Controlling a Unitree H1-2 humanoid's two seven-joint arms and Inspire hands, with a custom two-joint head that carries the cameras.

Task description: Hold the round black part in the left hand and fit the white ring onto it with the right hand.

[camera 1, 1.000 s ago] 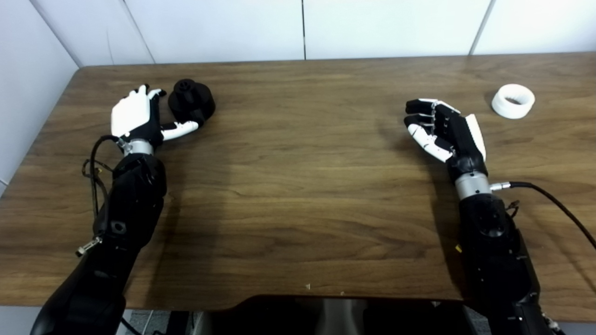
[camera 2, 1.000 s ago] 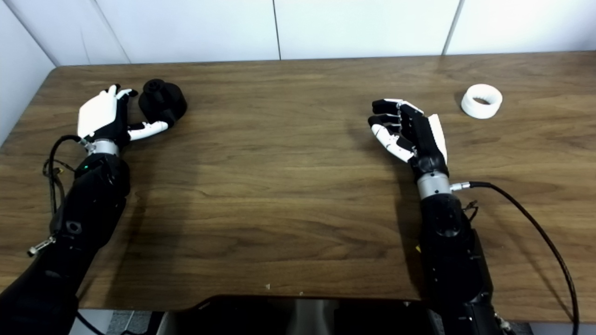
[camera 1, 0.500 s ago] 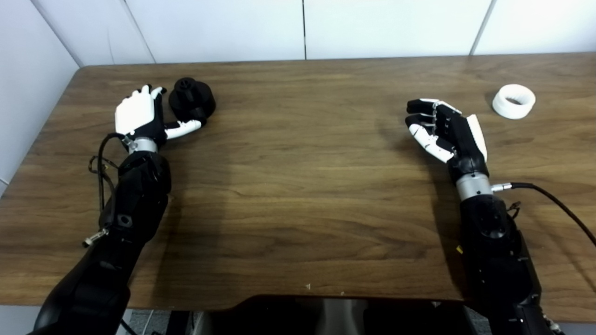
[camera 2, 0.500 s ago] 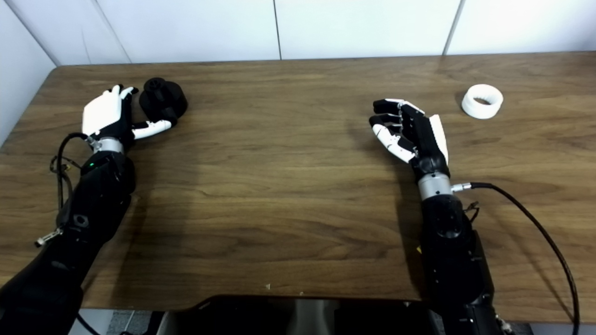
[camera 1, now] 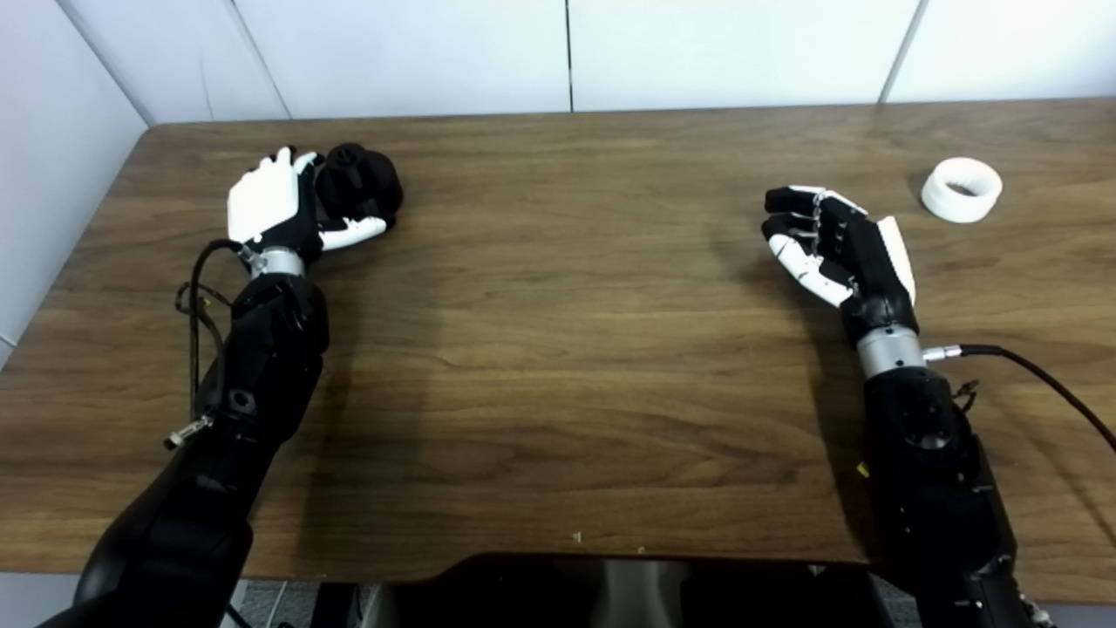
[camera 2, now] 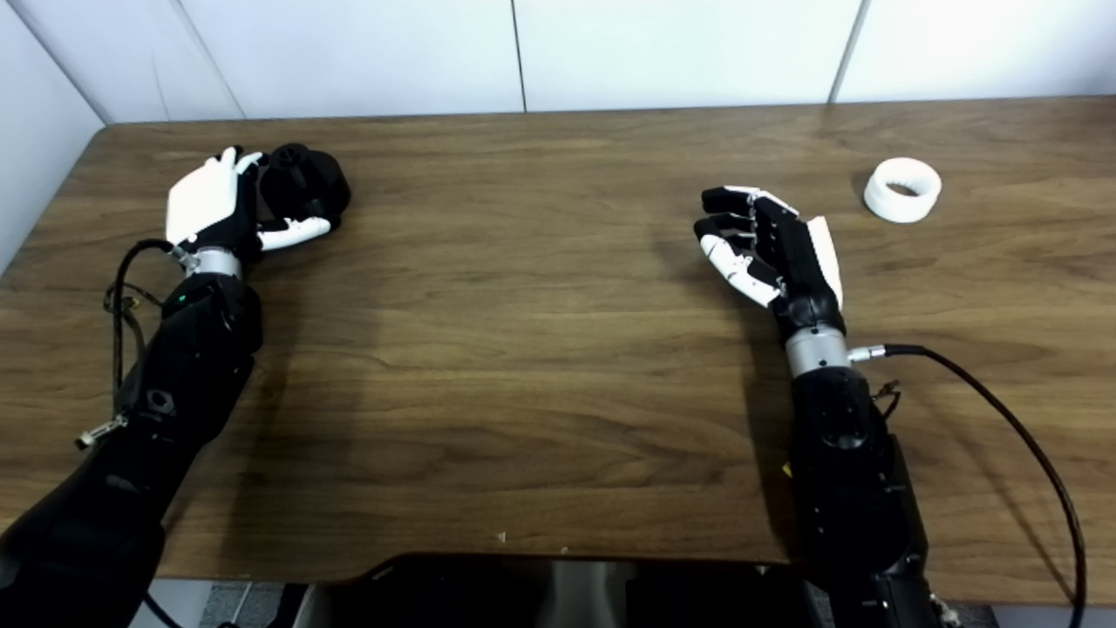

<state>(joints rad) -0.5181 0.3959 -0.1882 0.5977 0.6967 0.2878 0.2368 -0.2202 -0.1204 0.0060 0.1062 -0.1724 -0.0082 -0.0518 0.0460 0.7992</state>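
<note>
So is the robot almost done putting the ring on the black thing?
Not yet, it is only starting. The left hand has its fingers around the black part on the table, though a firm grip cannot be seen. The right hand is open and empty, and the white ring sits apart, untouched. Picking up and fitting remain.

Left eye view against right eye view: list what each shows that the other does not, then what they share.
Only the left eye view: more of the left wall beside the table. Only the right eye view: the right arm's black cable running on down to the picture's bottom edge. Both: the left hand open against the round black part, thumb under its near side; the right hand open and empty, apart from the white ring at the far right.
</note>
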